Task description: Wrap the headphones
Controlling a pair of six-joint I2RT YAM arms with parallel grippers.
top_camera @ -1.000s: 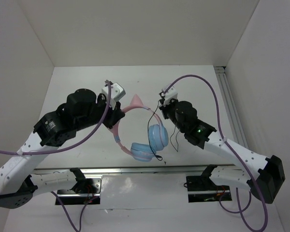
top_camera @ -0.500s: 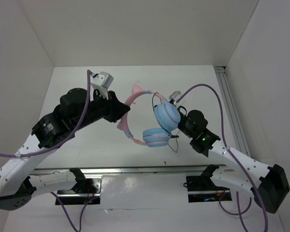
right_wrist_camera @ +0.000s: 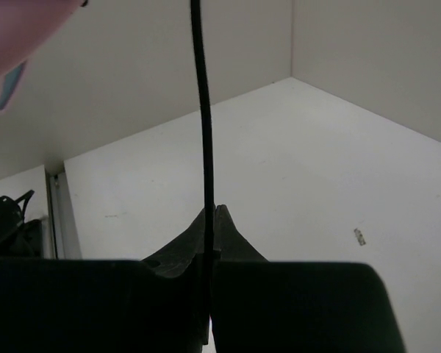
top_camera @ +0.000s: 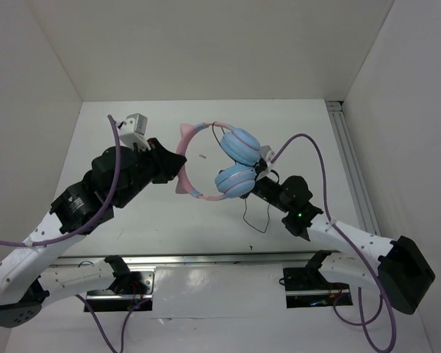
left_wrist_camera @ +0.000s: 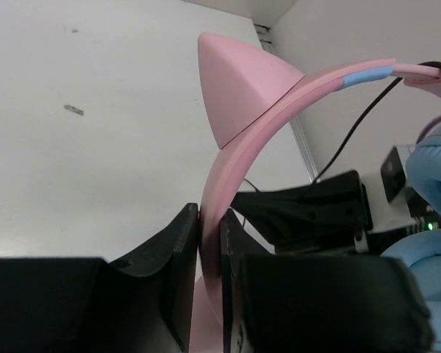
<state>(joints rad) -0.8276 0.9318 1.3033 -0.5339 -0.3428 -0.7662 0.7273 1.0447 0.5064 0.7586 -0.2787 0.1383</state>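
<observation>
The headphones are held up above the table: a pink cat-eared headband, two light blue ear cups and a thin black cord hanging below. My left gripper is shut on the headband, which runs up between its fingers in the left wrist view, with a pink ear above. My right gripper sits just right of the lower cup and is shut on the cord, which rises taut from its fingertips.
A metal rail runs along the table's right edge. White walls close in the table at the back and both sides. Thick purple cables loop over both arms. The white table lies below the headphones.
The left gripper has lifted and turned the headphones up and back, so the cups now face right of the band. The right gripper has moved in under the cups with the cord.
</observation>
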